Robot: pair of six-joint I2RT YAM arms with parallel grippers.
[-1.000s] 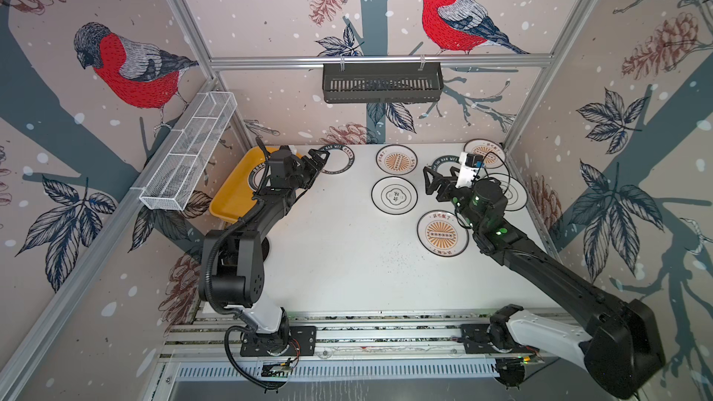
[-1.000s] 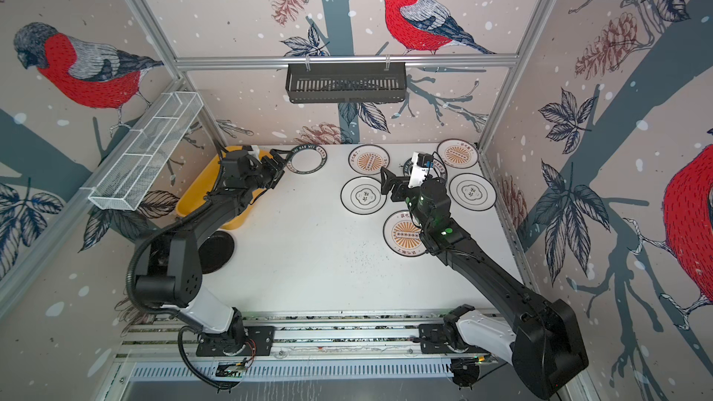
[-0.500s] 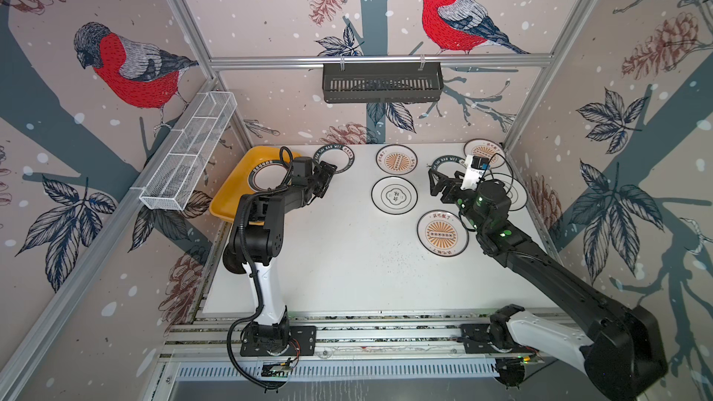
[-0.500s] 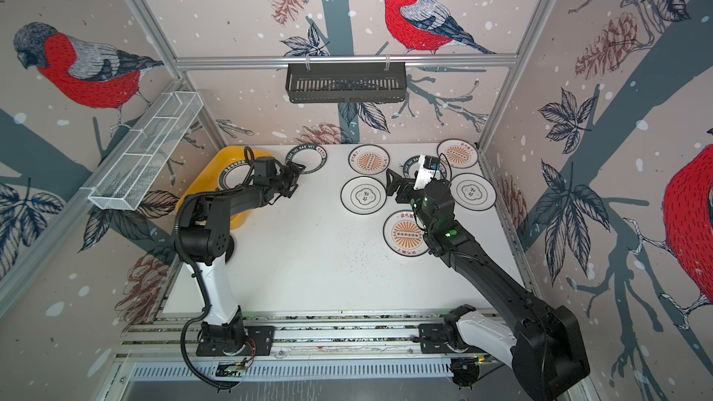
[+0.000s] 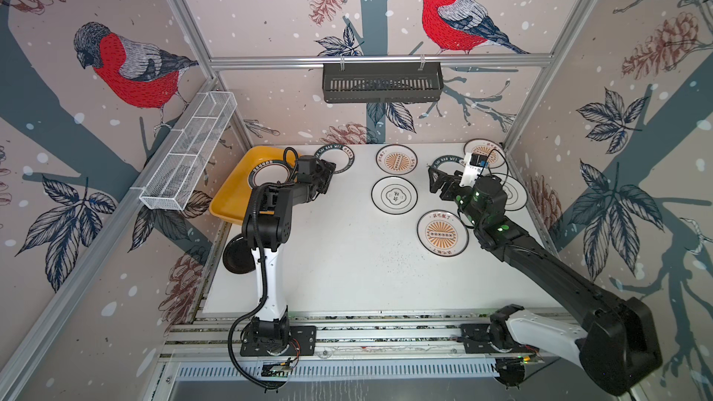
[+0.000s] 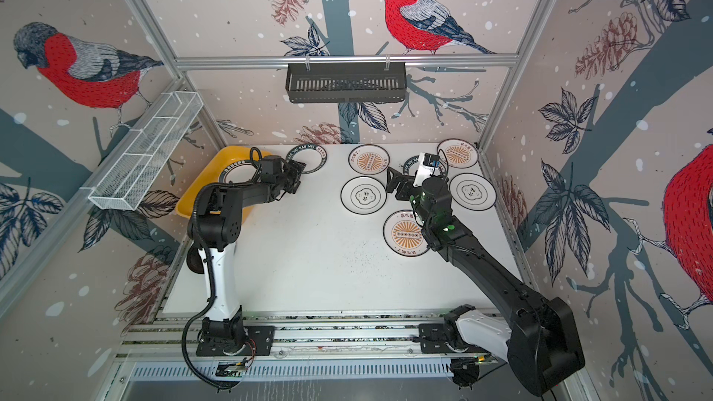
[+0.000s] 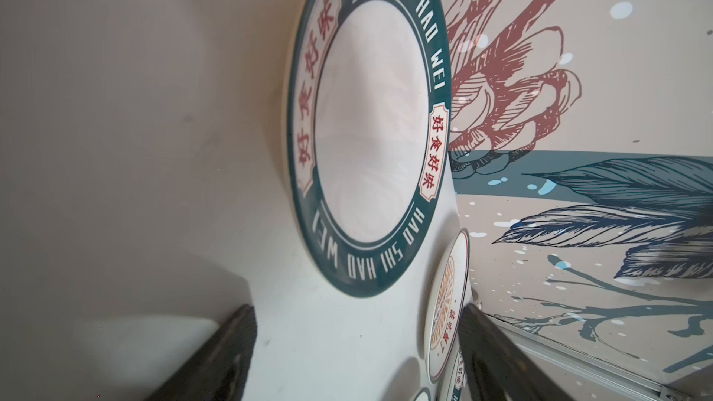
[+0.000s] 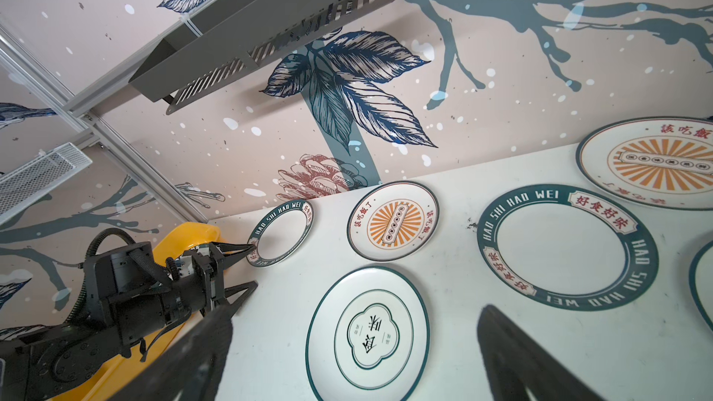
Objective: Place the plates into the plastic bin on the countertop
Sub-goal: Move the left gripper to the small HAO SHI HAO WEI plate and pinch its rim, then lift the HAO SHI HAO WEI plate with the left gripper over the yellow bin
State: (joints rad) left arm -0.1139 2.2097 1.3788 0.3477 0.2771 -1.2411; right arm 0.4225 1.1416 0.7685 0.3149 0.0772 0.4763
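Fingers (image 7: 227, 349) on my left gripper (image 5: 328, 178) are standing apart, and nothing is sitting between them. That gripper is pointing at the first ring plate (image 5: 341, 156), which is lying flat on the table (image 5: 347, 271) just beside the yellow bin (image 5: 227, 202). In the right wrist view one fingertip is reaching very close to that plate's edge, but I cannot tell if it is touching.

My right gripper (image 5: 432, 181) is spread wide and is holding nothing. It is hanging above the table near the second ring plate (image 8: 567, 248) and the middle flower plate (image 5: 394, 195).

The yellow bin is sitting at the back left of the table. The third ring plate (image 5: 264, 175) is lying inside it, partly hidden by my left arm (image 5: 266, 217).

I am seeing more plates lying flat on the table: the back sun plate (image 5: 396, 159), the corner sun plate (image 5: 482, 148), the front sun plate (image 5: 442, 233) and the right flower plate (image 5: 515, 194). A black plate (image 5: 237, 260) is resting at the table's left edge, partly behind my left arm.

A white wire basket (image 5: 189, 156) is hanging on the left wall, and a black rack (image 5: 382, 82) on the back wall.
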